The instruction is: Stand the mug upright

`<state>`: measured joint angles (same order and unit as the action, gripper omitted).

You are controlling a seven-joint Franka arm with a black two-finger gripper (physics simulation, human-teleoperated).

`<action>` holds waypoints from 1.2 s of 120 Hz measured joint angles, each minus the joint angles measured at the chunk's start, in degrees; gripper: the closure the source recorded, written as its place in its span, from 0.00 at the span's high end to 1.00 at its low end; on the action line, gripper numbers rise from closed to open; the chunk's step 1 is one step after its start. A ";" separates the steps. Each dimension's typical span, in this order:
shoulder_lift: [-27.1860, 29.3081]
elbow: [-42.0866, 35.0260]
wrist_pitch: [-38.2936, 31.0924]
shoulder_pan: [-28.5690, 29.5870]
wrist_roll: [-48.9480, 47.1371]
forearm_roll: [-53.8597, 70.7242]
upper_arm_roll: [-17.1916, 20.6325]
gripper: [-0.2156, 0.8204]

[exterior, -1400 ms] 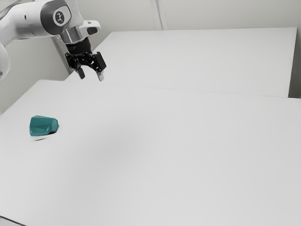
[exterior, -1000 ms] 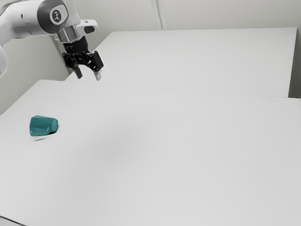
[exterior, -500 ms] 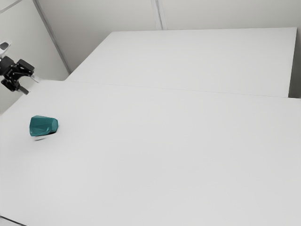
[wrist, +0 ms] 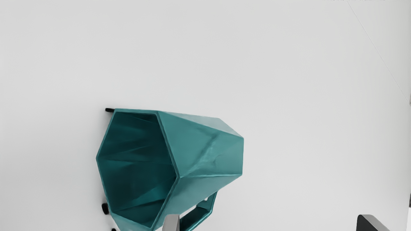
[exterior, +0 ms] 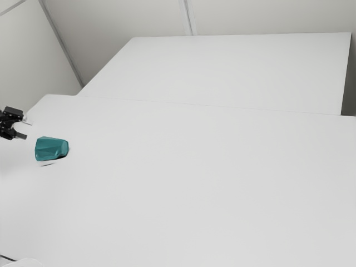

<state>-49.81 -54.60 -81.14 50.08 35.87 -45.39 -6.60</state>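
Got a teal mug (exterior: 52, 149) lying on its side on the white table (exterior: 194, 189), so definitely not upright. Can spot the claw (exterior: 25, 129) near its wide end, toward the exterior view's left, apart from it, spread wide and gripping nothing. Probably open like that to leave room for a grab. Looks to be resting on one of its flat faces, so likely not too keen to roll, maybe steadied a bit by the handle (wrist: 208, 205) too. As for containers, just the mug: can see well inside past the mouth (wrist: 138, 173) from the wrist view, and can't make out anything in it. Would line up better on the body before squeezing, or risk catching only the handle. After that, guessing at a lift, a tilt to mouth-up, and a gentle set-down on the base.
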 joint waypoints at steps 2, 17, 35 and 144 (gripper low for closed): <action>-0.53 0.22 -0.19 0.13 0.30 -0.18 0.00 0.79; -4.12 1.73 -1.68 0.43 2.43 -2.36 0.14 0.79; -6.27 1.93 -3.13 0.12 4.51 -5.59 0.20 0.79; -6.42 -0.09 -0.15 -1.40 7.84 -11.49 1.33 0.09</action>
<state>-56.23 -54.68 -81.29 48.69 43.71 -56.88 -5.28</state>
